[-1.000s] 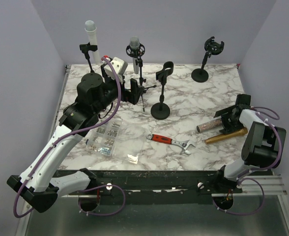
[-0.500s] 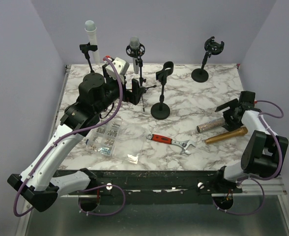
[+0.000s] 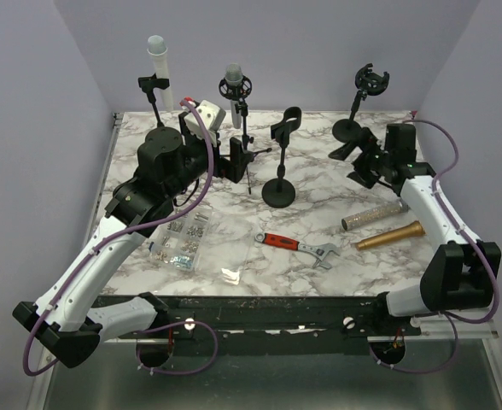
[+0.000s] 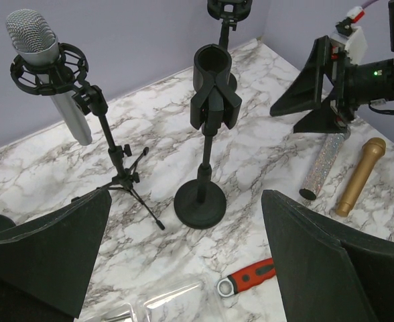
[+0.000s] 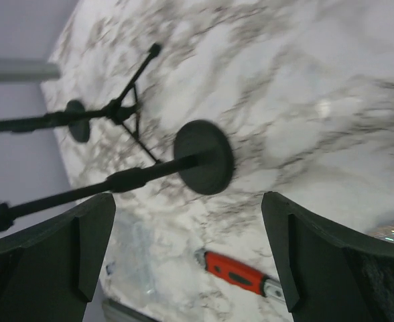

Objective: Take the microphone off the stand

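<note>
Both sets of jaws gape wide, empty. The left gripper (image 3: 230, 159) hovers beside the tripod stand (image 4: 120, 171), with the silver microphone (image 4: 46, 60) seated in its shock mount. The right gripper (image 3: 355, 159) hangs far right.

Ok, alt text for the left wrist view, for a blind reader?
A silver microphone sits in a tripod stand at left on a marble table, seen between the fingers of the open left claw. An empty clip stand is centre; at right, the open right claw hovers near two loose microphones.
</note>
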You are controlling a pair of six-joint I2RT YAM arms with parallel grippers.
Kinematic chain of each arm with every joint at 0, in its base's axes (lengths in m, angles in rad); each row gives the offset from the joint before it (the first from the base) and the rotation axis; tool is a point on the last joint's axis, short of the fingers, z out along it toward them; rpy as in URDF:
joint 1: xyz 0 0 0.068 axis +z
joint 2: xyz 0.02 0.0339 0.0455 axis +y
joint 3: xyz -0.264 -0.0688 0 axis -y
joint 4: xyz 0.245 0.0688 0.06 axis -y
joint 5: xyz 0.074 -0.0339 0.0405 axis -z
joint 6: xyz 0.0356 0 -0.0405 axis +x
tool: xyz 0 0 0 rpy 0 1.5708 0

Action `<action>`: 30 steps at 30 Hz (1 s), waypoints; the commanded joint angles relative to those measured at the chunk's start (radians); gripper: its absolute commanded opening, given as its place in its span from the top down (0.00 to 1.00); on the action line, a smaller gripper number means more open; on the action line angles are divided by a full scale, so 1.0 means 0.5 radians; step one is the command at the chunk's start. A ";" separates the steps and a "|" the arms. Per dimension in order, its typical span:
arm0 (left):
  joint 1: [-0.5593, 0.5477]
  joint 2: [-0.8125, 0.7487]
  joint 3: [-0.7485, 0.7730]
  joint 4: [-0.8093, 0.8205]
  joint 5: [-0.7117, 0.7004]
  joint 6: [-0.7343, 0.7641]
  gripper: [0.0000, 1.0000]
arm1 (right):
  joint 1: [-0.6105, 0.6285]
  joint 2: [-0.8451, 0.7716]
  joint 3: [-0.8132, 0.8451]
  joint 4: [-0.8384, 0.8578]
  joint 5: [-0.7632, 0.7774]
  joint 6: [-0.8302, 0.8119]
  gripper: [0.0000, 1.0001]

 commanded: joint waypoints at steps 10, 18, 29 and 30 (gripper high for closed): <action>-0.011 -0.038 -0.013 0.039 -0.073 0.030 0.01 | 0.516 0.114 0.154 1.120 -0.822 0.526 0.00; -0.012 -0.037 -0.019 0.042 -0.072 0.034 0.01 | 0.565 0.261 0.268 1.301 -0.835 0.662 0.06; -0.017 -0.019 -0.022 0.043 -0.070 0.040 0.02 | 0.625 0.309 0.261 1.205 -0.700 0.611 0.25; -0.017 -0.016 -0.022 0.043 -0.070 0.040 0.01 | 0.626 0.314 0.269 1.164 -0.668 0.598 0.29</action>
